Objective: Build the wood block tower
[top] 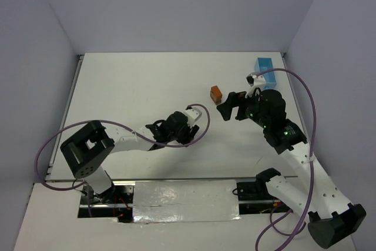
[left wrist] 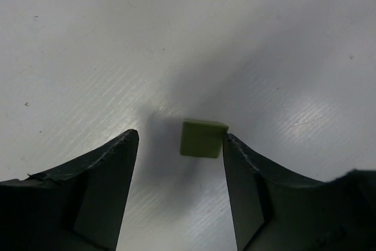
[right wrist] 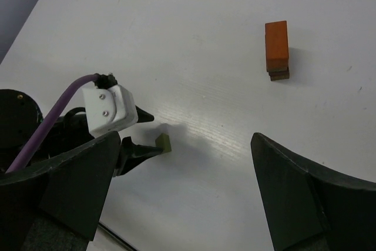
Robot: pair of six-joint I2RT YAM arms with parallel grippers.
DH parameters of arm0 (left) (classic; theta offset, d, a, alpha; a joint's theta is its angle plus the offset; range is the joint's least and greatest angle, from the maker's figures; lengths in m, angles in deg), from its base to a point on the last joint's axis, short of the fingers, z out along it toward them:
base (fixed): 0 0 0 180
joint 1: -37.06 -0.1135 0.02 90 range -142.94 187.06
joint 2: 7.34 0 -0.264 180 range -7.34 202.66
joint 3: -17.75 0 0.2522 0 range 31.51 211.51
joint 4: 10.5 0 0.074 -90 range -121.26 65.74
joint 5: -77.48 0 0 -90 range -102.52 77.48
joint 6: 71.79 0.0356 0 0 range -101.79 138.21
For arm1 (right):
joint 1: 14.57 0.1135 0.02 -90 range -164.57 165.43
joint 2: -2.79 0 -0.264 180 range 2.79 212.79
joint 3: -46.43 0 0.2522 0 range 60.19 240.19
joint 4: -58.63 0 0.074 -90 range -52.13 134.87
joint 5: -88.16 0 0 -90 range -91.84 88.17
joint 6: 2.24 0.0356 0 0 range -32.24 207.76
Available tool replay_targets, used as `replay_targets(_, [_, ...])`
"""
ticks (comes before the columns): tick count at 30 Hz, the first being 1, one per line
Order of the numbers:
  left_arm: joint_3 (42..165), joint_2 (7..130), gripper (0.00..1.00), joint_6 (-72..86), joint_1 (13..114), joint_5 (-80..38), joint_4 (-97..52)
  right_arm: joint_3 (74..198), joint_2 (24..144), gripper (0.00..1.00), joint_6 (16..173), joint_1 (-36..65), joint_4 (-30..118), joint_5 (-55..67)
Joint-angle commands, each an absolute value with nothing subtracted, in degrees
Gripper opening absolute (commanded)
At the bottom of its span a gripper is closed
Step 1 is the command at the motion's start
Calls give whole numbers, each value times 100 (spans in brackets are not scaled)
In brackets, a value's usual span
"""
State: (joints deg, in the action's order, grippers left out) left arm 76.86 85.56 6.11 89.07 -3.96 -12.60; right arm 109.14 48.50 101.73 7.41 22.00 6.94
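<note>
A small stack stands on the white table, an orange block (right wrist: 276,45) on top of a darker block (right wrist: 279,75); it also shows in the top view (top: 216,93). An olive green block (left wrist: 202,139) lies on the table between the tips of my left gripper (left wrist: 180,135), which is open, and it touches the right fingertip (left wrist: 230,143). The green block also shows in the right wrist view (right wrist: 164,143) but is hidden in the top view. My right gripper (right wrist: 185,138) is open and empty, held above the table just right of the stack (top: 232,107).
A light blue tray (top: 264,66) sits at the table's far right corner. The left arm (top: 135,140) lies low across the near middle of the table. Grey walls enclose the table on three sides.
</note>
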Motion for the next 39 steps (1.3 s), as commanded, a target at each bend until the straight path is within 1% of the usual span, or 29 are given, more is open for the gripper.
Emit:
replay_targets(1, [7765, 8696, 71, 739, 8857, -750, -888, 10784, 4787, 100, 10217, 776, 2650, 914])
replay_targets(6, [7775, 8829, 68, 810, 8857, -944, -844, 10748, 4875, 100, 10164, 776, 2668, 924])
replay_targets(7, [7748, 8820, 64, 819, 8857, -996, -818, 10739, 4875, 100, 10147, 784, 2668, 915])
replay_targets(10, [7730, 8829, 62, 810, 8857, -997, -791, 10748, 4893, 100, 10129, 784, 2677, 933])
replay_targets(13, [7792, 8916, 58, 801, 8857, -970, -827, 10748, 4893, 100, 10129, 776, 2685, 959])
replay_targets(14, [7809, 8960, 58, 784, 8857, -953, -818, 10757, 4893, 100, 10129, 767, 2694, 959])
replay_targets(15, [7810, 8969, 52, 784, 8857, -944, -818, 10739, 4893, 100, 10120, 767, 2685, 968])
replay_targets(16, [7827, 8995, 49, 775, 8857, -953, -835, 10730, 4893, 100, 10120, 776, 2694, 977])
replay_targets(23, [7924, 9145, 49, 766, 8857, -962, -906, 10739, 4867, 100, 10094, 784, 2668, 985])
replay_targets(24, [7924, 9145, 42, 775, 8857, -979, -888, 10739, 4867, 100, 10094, 776, 2668, 985])
replay_targets(25, [7933, 9136, 38, 766, 8857, -979, -897, 10739, 4867, 100, 10094, 767, 2659, 977])
replay_targets(27, [7907, 9093, 35, 748, 8857, -979, -897, 10722, 4867, 100, 10085, 784, 2668, 968])
replay_targets(29, [7871, 8979, 27, 731, 8857, -997, -897, 10687, 4875, 100, 10085, 784, 2694, 1020])
replay_targets(31, [7810, 8829, 18, 705, 8857, -1067, -914, 10686, 4928, 100, 10103, 767, 2659, 1047])
replay_targets(32, [7783, 8620, 11, 687, 8857, -1206, -914, 10678, 4954, 100, 10146, 767, 2633, 1047])
replay_targets(33, [7748, 8478, 8, 678, 8857, -1321, -914, 10669, 4981, 100, 10147, 767, 2624, 1090])
replay_targets(35, [7617, 7960, 2, 678, 8857, -1576, -906, 10590, 4963, 100, 10182, 723, 2720, 1554])
replay_targets(36, [7494, 7750, 0, 669, 8848, -1960, -888, 10572, 4946, 100, 10234, 679, 2834, 1835])
replay_targets(37, [7424, 7530, 0, 687, 8831, -2181, -853, 10555, 4946, 100, 10304, 644, 2896, 2116])
replay_targets(38, [7362, 7049, 0, 696, 8822, -2375, -818, 10520, 4937, 100, 10566, 609, 2931, 2572])
replay_targets(39, [7222, 6783, 0, 730, 8813, -2751, -783, 10519, 4937, 100, 10734, 591, 2966, 2715])
